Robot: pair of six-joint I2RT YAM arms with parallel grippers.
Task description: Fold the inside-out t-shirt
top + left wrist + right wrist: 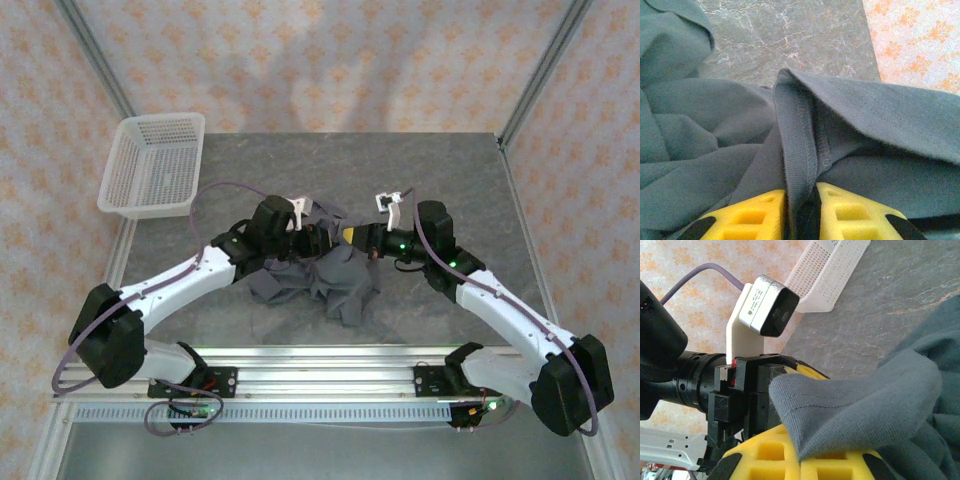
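Grey stone-look table (420,175), peach-patterned walls (320,60): I see my left fingers (772,222) and right fingers (740,462) each clamping a fold of the crumpled shirt (330,282) mid-table.

You had soft, matt knit cloth there: the t-shirt (715,150) showed a fine ribbed weave and a stitched hem. Your left gripper (801,200) wore dull yellow fingers (855,215), moulded plastic with recesses. The table (790,35) looked like smooth veined stone, faintly glossy. Far left, the basket (150,165) was white plastic mesh; the near rail (320,360), brushed metal.
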